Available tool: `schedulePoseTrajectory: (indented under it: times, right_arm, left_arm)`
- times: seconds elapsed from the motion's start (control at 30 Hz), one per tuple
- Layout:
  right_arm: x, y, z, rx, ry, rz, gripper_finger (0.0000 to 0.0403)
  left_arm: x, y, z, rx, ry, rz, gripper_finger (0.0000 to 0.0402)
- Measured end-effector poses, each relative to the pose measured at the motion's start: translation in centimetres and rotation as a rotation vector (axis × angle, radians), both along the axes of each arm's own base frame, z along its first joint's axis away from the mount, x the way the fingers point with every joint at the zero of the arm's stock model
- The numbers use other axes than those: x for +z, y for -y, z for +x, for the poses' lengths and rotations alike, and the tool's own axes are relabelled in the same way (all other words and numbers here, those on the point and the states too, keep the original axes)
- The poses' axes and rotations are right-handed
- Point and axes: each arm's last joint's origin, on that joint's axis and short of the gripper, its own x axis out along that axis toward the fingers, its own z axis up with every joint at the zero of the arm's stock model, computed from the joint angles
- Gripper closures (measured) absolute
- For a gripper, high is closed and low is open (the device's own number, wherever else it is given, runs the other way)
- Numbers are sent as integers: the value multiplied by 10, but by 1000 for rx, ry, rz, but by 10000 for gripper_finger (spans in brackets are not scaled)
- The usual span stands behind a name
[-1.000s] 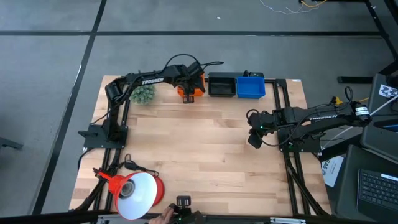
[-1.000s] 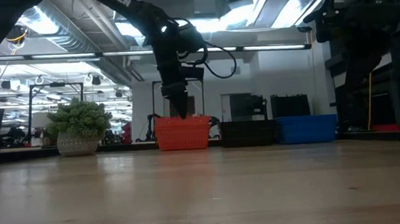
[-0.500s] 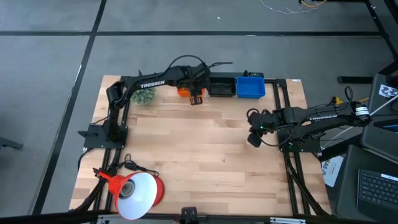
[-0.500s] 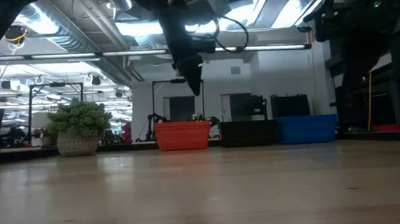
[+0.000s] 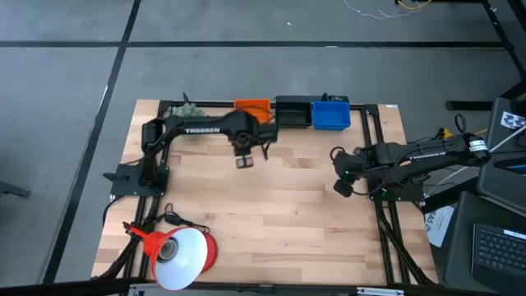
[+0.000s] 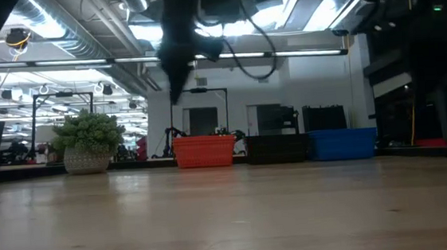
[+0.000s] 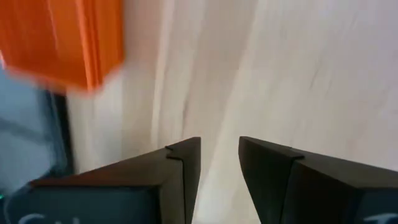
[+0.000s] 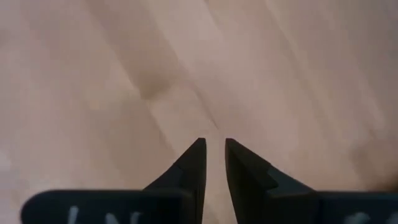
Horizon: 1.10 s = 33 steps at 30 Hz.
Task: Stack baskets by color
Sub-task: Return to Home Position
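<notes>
**Baskets sorted in a row at the far edge, both jaws empty**

I see three stacks along the far edge of the light wooden tabletop [image 5: 271, 214]. The orange gridded plastic baskets [image 5: 252, 105] sit on the left. The black plastic baskets [image 5: 293, 113] are in the middle and the blue plastic baskets [image 5: 331, 114] on the right. Black and blue look touching from above. Orange is just beside black, but I cannot tell if they touch.

The left arm [image 5: 201, 129] reaches across the far left of the tabletop. Its left jaws hang above bare wood, near the orange stack and clear of it. They are parted with a plain gap and grip nothing. An orange corner shows in the left wrist view.

The right arm [image 5: 411, 153] waits at the right side. Its right jaws are over bare wood, well apart from the baskets. They are drawn almost together with only a slit between them, and they hold nothing.

A small green potted plant [image 6: 87, 144] stands left of the orange stack. A red-orange cone-shaped lamp [image 5: 182, 255] lies at the near left corner.
</notes>
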Motion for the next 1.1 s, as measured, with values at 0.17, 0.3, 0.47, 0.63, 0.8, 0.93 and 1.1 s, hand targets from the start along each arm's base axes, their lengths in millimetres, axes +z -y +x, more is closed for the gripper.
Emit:
schedulePoseTrajectory:
  times: [0.17,0.3,0.47,0.63,0.8,0.93,1.1]
  right_arm:
    - [6,-13,-20,-20,-11,-142,344]
    - [20,-26,-37,15,153,-128,344]
    - [21,-34,-59,74,360,-66,344]
    - [7,-37,-63,112,566,-18,344]
    - [-4,-43,-57,179,725,1,344]
    - [-6,-44,-55,204,773,5,344]
    - [-3,-44,-55,233,803,-12,344]
  left_arm:
    - [3,32,-21,-23,-50,-18,300]
    - [14,48,-50,-69,137,-76,302]
    - [18,63,-107,-67,428,-86,299]
    - [-4,77,-154,-142,737,-138,302]
    - [-47,81,-187,-215,1001,-169,303]
    - [-75,78,-211,-171,1142,-172,303]
    - [-82,79,-231,-200,1358,-167,303]
